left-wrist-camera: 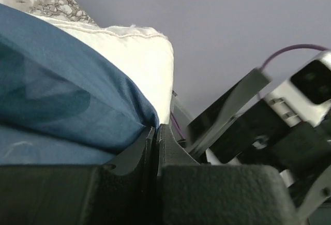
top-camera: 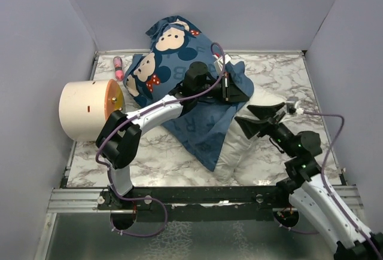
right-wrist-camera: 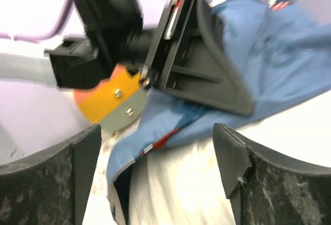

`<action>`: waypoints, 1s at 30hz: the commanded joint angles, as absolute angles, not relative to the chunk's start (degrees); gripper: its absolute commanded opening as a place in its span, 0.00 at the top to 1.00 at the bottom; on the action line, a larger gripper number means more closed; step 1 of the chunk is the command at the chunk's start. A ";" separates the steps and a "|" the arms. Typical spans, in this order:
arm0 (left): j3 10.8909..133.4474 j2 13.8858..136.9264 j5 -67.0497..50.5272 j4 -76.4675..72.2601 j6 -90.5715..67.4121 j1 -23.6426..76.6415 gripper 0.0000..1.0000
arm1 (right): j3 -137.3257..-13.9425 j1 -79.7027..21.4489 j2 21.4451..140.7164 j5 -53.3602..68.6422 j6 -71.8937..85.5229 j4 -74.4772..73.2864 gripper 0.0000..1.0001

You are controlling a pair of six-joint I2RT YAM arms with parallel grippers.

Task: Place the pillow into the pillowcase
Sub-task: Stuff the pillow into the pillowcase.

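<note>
Right gripper [right-wrist-camera: 158, 134] gapes before lettered pillowcase [top-camera: 200, 127] (an R legible).

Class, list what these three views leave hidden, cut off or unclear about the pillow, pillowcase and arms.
- Top view: how much pillow sits inside the pillowcase; fabric and the left arm cover it.
- Left wrist: pillowcase opening, cut off; only cloth pinched in the left fingers.
- Right wrist: motion blur smears the print.
- Top view: small pink object, too small to name.

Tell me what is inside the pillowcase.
The pillow, its near end sticking out of the pillowcase. The rest is covered by fabric; how far in it reaches cannot be seen.
</note>
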State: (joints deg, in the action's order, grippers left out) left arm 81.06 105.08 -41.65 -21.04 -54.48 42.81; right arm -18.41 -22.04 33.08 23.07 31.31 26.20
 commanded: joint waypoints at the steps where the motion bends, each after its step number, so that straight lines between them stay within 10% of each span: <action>1: 76.07 105.22 -43.51 -26.52 -55.75 42.45 1.00 | -25.42 -21.88 24.77 3.28 26.09 -5.11 0.11; 10: 74.69 106.19 -45.45 -32.39 -58.97 42.52 1.00 | -30.69 -20.72 31.29 -14.30 36.54 -5.69 0.00; 30: 80.05 108.35 -48.90 -36.97 -61.48 43.04 1.00 | -26.71 -6.24 28.71 -0.56 41.77 -14.64 0.00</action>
